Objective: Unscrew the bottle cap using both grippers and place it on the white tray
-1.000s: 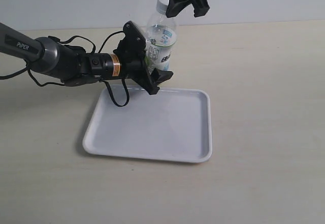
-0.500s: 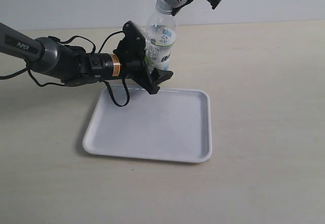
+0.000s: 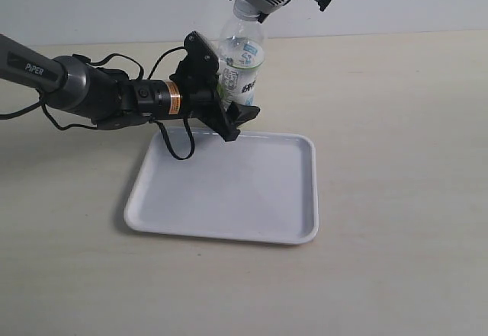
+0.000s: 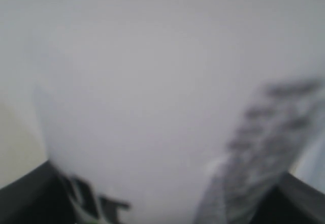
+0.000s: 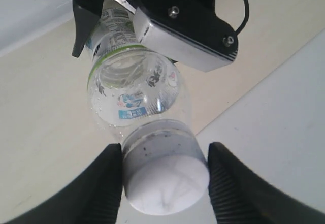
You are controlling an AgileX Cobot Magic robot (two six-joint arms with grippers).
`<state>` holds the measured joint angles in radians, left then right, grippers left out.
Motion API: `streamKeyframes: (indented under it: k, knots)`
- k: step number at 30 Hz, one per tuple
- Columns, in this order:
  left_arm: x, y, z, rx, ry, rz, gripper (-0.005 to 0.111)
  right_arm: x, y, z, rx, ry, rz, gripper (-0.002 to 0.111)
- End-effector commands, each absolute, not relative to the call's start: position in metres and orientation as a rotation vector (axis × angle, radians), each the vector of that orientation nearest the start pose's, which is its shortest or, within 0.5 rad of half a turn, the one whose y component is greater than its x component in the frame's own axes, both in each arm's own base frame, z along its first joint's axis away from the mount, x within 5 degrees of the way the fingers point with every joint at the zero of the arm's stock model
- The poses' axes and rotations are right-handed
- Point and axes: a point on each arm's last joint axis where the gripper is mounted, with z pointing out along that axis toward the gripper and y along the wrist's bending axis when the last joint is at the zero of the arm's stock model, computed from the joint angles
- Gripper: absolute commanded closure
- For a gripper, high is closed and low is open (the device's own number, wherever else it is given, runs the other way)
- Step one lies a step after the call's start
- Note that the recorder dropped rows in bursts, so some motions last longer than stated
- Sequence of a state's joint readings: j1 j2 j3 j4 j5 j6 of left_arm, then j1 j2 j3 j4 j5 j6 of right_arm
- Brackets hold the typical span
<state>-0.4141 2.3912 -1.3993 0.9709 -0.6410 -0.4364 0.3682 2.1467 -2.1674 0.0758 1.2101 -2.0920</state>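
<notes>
1. The right gripper (image 5: 165, 176) has swung round the bottle's top over the last second. Its body has turned about the cap and still points mostly downward. In the last half second it has barely moved.
2. In the right wrist view its two ribbed fingers (image 5: 109, 183) press on opposite sides of the bottle cap (image 5: 165, 183), so this pincer is clamped on the cap. The cap still sits on the neck, with no gap showing beneath it.
3. The left gripper (image 3: 219, 88) is closed around the labelled body of the bottle (image 3: 245, 62). It holds the bottle slightly tilted just beyond the far rim of the white tray (image 3: 229, 191). The bottle has not shifted during the twist.
4. The left wrist view is only a blur of label. The dark shapes in its lower corners are probably that gripper's jaws.
5. My reading is that one wrist turn has been spent on the thread, loosening the cap but not freeing it. More twisting, perhaps after a fresh grip, likely comes before the cap can be lifted and carried to the tray.
</notes>
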Motion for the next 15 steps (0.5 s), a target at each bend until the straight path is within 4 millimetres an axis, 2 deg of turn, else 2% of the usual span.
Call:
streamKeyframes:
  k: [1,3,6,10,13,15]
  knots:
    - [0.416,-0.233,0.067,1.103,1.733,-0.525,0.107,0.438,0.178,0.309,-2.598,0.907,-0.428,0.054]
    - [0.416,-0.233,0.067,1.103,1.733,-0.525,0.107,0.438,0.177,0.31,-2.589,0.924,-0.426,0.043]
    - [0.416,-0.233,0.067,1.095,1.736,-0.525,0.107,0.437,0.177,0.312,-2.544,1.009,-0.408,0.034]
    - [0.416,-0.233,0.067,1.095,1.736,-0.525,0.107,0.434,0.176,0.32,-2.447,1.16,-0.387,0.032]
    - [0.416,-0.233,0.067,1.095,1.737,-0.524,0.107,0.432,0.175,0.326,-2.287,1.394,-0.332,0.032]
    - [0.416,-0.233,0.067,1.095,1.739,-0.522,0.107,0.429,0.175,0.33,-2.103,1.609,-0.256,0.032]
